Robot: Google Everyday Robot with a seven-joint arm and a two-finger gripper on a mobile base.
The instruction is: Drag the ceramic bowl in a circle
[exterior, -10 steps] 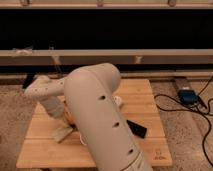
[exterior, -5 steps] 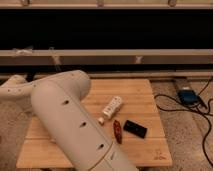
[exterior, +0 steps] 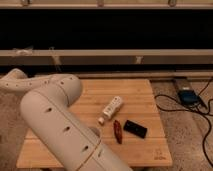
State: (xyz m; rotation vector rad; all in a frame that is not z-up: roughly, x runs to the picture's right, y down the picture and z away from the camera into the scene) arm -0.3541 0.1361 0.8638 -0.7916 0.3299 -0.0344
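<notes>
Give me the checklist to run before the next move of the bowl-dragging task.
1. Ceramic bowl located: cannot tell; it is not visible, possibly hidden behind the arm.
2. Gripper position: cannot tell; it is out of view, and the arm runs off toward the left edge.
3. View of the workspace: not ok; the arm blocks the table's left half.
4. Drag path free: likely not ok; a white remote, a reddish-brown object and a black block lie mid-table.
5. Table surface: ok; flat wood.
</notes>
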